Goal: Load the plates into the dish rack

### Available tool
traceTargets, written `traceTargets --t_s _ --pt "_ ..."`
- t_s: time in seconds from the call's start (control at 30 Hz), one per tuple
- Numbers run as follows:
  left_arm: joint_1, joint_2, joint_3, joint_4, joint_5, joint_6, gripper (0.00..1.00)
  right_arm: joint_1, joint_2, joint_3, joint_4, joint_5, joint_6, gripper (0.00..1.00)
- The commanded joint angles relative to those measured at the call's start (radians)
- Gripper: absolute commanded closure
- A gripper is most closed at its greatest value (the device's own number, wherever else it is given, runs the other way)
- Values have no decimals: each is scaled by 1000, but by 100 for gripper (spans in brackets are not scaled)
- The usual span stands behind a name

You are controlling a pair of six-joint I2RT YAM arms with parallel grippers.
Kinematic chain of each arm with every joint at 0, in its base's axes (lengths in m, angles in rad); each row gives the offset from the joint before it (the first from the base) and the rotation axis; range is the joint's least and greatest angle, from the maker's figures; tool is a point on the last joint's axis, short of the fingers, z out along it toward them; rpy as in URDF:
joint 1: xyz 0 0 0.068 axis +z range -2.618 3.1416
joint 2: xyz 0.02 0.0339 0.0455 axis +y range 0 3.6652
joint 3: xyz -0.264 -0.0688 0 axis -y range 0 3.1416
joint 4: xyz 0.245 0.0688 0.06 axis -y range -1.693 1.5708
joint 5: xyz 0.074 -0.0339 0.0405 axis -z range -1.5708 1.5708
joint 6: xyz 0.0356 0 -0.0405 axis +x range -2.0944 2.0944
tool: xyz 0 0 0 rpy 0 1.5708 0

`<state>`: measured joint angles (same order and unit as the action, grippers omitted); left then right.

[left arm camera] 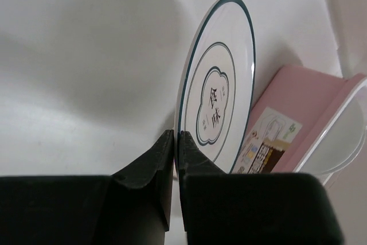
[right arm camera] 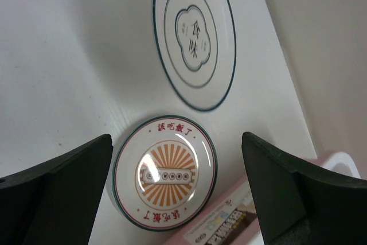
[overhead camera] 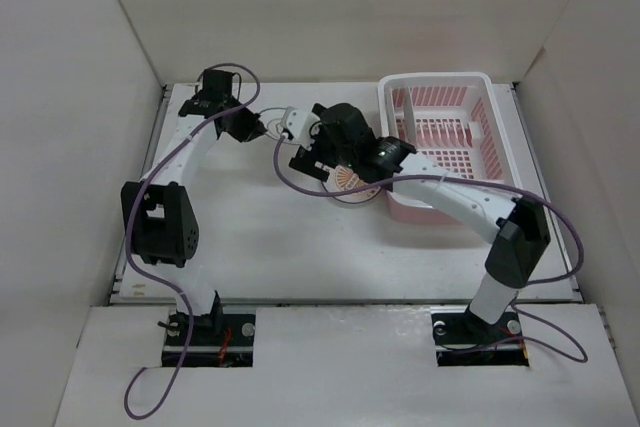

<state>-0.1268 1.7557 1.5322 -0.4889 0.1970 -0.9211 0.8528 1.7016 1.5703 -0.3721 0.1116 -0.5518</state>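
Observation:
My left gripper (overhead camera: pixel 262 127) is shut on the rim of the teal-rimmed plate (overhead camera: pixel 293 123) and holds it on edge at the back of the table. In the left wrist view the fingertips (left arm camera: pixel 176 139) pinch the plate (left arm camera: pixel 221 90). My right gripper (overhead camera: pixel 322 165) is open and empty above an orange sunburst plate (overhead camera: pixel 350 179). That plate lies flat against the near left corner of the pink dish rack (overhead camera: pixel 440 137). In the right wrist view the sunburst plate (right arm camera: pixel 165 173) lies between and below the open fingers (right arm camera: pixel 176 147), with the teal-rimmed plate (right arm camera: pixel 195 38) beyond it. At least one other plate stands in the rack.
White walls close in the table on the left, back and right. The rack's pink side with a paper label (right arm camera: pixel 229 228) lies just right of the sunburst plate. The rack's wall also shows in the left wrist view (left arm camera: pixel 304 119). The right forearm crosses the rack's near edge.

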Motion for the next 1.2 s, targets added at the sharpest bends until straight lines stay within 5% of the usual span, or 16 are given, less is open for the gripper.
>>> traceTargets --t_s 0.0,0.33,0.43,0.57,0.67,0.77,0.9,0.97,1.0,1.03,1.13,1.17 --pt "7 -97 -32 -128 105 -56 100 17 82 52 65 40 -86 2" --pt "29 -196 -10 -220 149 -47 100 26 188 109 107 69 -48 4" --pt "38 -223 -10 -229 150 -47 100 26 216 137 107 80 -36 11" --pt "38 -262 -20 -247 137 -38 100 26 227 160 107 51 -10 35" --pt "56 -272 -30 -247 137 -38 100 26 205 149 131 37 12 72" --pt "56 -282 -30 -235 137 -28 100 35 182 126 156 37 21 98" --pt "65 -309 -53 -136 183 -7 100 58 158 117 170 66 21 100" --pt "76 -360 -101 5 183 -7 76 69 132 105 179 91 21 100" --pt "76 -381 -116 54 183 -7 47 69 106 93 179 91 51 100" --pt "76 -398 -127 132 183 -7 32 69 90 92 191 118 67 100" --pt "76 -421 -115 174 139 36 0 69 24 66 220 160 116 100" --pt "76 -421 -115 174 128 50 0 57 7 66 220 169 133 100"
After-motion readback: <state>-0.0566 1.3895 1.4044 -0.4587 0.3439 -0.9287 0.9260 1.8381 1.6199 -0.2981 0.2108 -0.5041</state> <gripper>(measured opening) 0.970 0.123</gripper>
